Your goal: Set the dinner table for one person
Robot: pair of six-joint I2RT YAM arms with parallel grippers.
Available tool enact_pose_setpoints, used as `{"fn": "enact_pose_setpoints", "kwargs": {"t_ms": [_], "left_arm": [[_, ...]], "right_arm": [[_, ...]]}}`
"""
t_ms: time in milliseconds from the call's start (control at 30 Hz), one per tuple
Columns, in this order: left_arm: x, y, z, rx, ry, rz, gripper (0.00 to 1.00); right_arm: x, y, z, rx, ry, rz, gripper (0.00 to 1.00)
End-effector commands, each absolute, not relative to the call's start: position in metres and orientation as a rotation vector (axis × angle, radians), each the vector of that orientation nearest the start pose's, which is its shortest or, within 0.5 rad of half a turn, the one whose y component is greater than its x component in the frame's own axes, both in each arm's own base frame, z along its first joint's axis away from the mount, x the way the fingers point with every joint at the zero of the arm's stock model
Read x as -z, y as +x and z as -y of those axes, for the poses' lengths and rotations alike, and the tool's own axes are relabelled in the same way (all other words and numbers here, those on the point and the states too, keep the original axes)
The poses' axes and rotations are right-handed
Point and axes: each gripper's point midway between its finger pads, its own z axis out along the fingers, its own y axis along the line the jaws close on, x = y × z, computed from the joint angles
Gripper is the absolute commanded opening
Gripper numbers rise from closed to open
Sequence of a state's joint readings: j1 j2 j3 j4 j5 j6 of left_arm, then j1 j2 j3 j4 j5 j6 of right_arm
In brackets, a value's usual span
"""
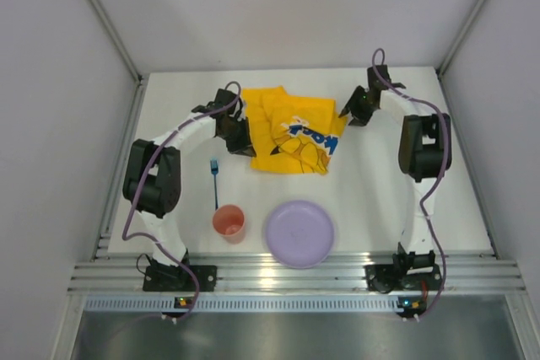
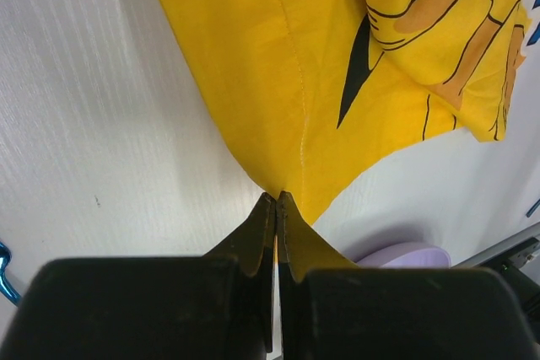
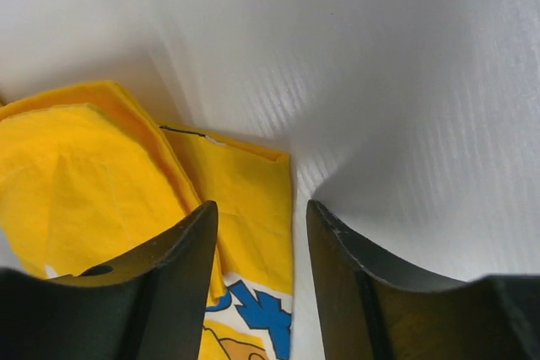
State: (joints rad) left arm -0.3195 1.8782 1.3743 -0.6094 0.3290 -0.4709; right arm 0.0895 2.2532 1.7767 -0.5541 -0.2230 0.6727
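The white dinner table (image 1: 371, 200) carries a crumpled yellow printed cloth mat (image 1: 291, 128) at the back middle. My left gripper (image 1: 239, 142) is shut on the mat's left corner (image 2: 278, 183), pinching the fabric edge between its fingertips. My right gripper (image 1: 353, 111) is half open and closing at the mat's right edge (image 3: 261, 200), its jaws astride the cloth border. A blue fork (image 1: 214, 180), a pink cup (image 1: 229, 222) and a purple plate (image 1: 299, 233) lie at the front of the table.
Grey walls enclose the table on three sides. A metal rail (image 1: 295, 276) runs along the near edge by the arm bases. The plate's rim also shows in the left wrist view (image 2: 405, 255).
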Motion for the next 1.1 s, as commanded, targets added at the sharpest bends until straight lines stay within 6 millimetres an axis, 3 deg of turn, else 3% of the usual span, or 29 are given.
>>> {"fn": "enact_pose_setpoints", "kwargs": {"t_ms": [0,200,300,367,467,533,567,667,700,767,800,900,1000,1067], "left_arm": [[-0.090,0.368,0.203,0.714,-0.062,-2.730,0.00],[-0.089,0.368,0.205,0.743,-0.040,-2.728,0.00],[-0.086,0.369,0.203,0.799,-0.061,-2.733,0.00],[-0.086,0.373,0.197,0.806,-0.077,-2.729,0.00],[-0.090,0.380,0.183,0.798,-0.100,-2.719,0.00],[-0.101,0.391,0.170,0.793,-0.127,-2.690,0.00],[-0.106,0.393,0.165,0.781,-0.131,-2.686,0.00],[-0.136,0.407,0.152,0.749,-0.122,-2.615,0.00],[-0.147,0.409,0.150,0.731,-0.093,-2.598,0.00],[-0.164,0.410,0.148,0.717,-0.060,-2.566,0.00],[-0.179,0.412,0.146,0.700,-0.038,-2.533,0.00],[-0.208,0.411,0.142,0.672,-0.018,-2.468,0.00],[-0.228,0.417,0.144,0.684,-0.048,-2.408,0.00],[-0.235,0.427,0.147,0.708,-0.066,-2.367,0.00]], "right_arm": [[-0.018,0.514,-0.136,-0.548,0.654,-2.631,0.47],[-0.005,0.504,-0.144,-0.556,0.621,-2.681,0.22],[-0.011,0.508,-0.148,-0.581,0.565,-2.687,0.02],[-0.018,0.509,-0.148,-0.581,0.531,-2.684,0.00],[-0.044,0.514,-0.142,-0.583,0.477,-2.640,0.00],[-0.076,0.519,-0.132,-0.593,0.469,-2.576,0.00],[-0.104,0.521,-0.122,-0.596,0.467,-2.520,0.00],[-0.141,0.513,-0.103,-0.593,0.477,-2.450,0.00],[-0.170,0.505,-0.091,-0.600,0.477,-2.393,0.00],[-0.200,0.492,-0.079,-0.611,0.466,-2.344,0.00],[-0.230,0.479,-0.062,-0.616,0.474,-2.282,0.00],[-0.273,0.448,-0.048,-0.601,0.454,-2.200,0.00],[-0.292,0.428,-0.047,-0.603,0.469,-2.160,0.00],[-0.297,0.430,-0.052,-0.654,0.493,-2.134,0.00]]}}
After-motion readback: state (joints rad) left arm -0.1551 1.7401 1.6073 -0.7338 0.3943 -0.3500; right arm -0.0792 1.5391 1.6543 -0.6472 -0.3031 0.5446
